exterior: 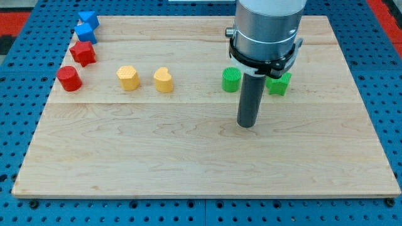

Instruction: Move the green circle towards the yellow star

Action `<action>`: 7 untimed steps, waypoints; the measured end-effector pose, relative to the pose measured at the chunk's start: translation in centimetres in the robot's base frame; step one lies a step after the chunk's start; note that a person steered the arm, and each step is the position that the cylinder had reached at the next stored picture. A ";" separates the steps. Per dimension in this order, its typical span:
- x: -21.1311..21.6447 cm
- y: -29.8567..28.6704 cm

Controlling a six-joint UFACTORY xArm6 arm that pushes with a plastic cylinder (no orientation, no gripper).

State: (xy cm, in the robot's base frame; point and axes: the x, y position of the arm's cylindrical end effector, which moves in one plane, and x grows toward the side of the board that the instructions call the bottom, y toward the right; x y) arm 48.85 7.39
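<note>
The green circle (231, 80) is a short cylinder standing right of the board's middle, in its upper half. My tip (247, 124) rests on the board just below and slightly right of it, a small gap apart. A second green block (279, 83) sits right of the rod, partly hidden by the arm. Two yellow blocks stand on the left half: one (128, 77) looks like a hexagon or star, the other (164, 80) looks heart-shaped. I cannot tell for sure which is the star.
At the upper left stand two blue blocks (87, 19) (85, 32), a red star (82, 53) and a red cylinder (69, 78). The wooden board (201, 163) lies on a blue surface. The arm's grey body (267, 28) hangs over the upper right.
</note>
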 end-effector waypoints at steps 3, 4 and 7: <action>0.8 0.0; 0.8 -2.1; -9.7 -0.8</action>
State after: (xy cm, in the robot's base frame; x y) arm 39.13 6.56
